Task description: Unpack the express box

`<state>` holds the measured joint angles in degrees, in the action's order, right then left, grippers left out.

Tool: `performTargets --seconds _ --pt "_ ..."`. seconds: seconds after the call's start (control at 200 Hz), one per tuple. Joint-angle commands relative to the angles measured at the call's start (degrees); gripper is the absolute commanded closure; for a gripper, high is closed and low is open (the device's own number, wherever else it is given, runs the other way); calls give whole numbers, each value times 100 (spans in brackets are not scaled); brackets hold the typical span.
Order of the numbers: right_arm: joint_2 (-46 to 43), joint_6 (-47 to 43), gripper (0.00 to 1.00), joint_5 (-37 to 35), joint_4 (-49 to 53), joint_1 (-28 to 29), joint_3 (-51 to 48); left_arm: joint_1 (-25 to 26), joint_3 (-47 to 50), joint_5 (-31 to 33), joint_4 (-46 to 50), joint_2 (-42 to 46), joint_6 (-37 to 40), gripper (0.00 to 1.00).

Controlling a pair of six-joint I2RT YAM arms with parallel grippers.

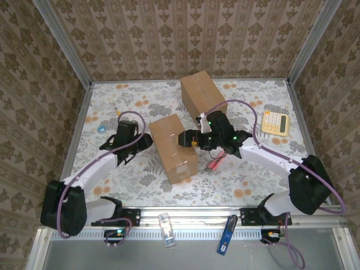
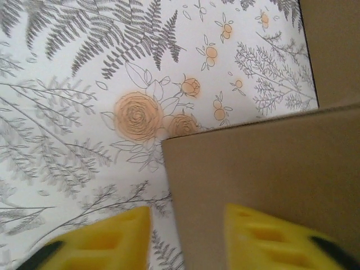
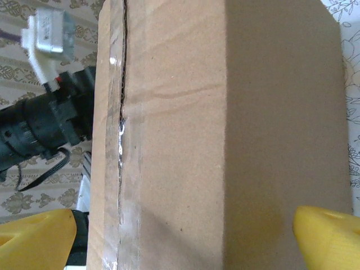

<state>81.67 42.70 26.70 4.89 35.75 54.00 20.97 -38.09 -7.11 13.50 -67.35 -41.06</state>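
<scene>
At the frame's centre the taped express box (image 1: 174, 151) is lying on the floral table (image 1: 112, 101). The left gripper (image 1: 147, 140) is hanging at its left edge with fingers apart, while the right gripper (image 1: 187, 139) is straddling it, fingers spread wide. Behind, a second carton (image 1: 202, 93) is standing, and a calculator (image 1: 275, 122) is lying at upper right.
</scene>
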Motion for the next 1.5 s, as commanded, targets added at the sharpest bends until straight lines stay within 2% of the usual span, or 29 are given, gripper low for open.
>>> performTargets --seconds 0.0,0.13,0.215,0.26,0.28,0.48,0.805,1.215,1.495 --pt "-117 46 0 -278 -51 20 -60 -67 -26 235 1032 679 102 44" --pt "-25 11 0 -288 -60 20 -23 -88 154 -287 1334 1561 -2 23" --pt "56 -11 0 -280 -48 20 19 -86 255 -782 1067 1998 -187 14" --pt "91 -22 0 -276 -49 20 52 -85 284 -1069 857 2078 -281 2" --pt "107 -25 0 -264 -50 20 67 -92 286 -1171 758 2085 -337 0" --pt "229 -42 0 -235 -49 20 159 -74 225 -1881 -258 1440 -657 0" --pt "245 -21 0 -244 -114 20 120 40 369 -2000 -1408 653 -1003 0" --pt "327 46 0 -191 -225 29 119 177 698 -1998 -1837 182 -1132 0" --pt "291 -64 0 -302 6 46 217 178 1069 -1923 -2102 -43 -1168 13"
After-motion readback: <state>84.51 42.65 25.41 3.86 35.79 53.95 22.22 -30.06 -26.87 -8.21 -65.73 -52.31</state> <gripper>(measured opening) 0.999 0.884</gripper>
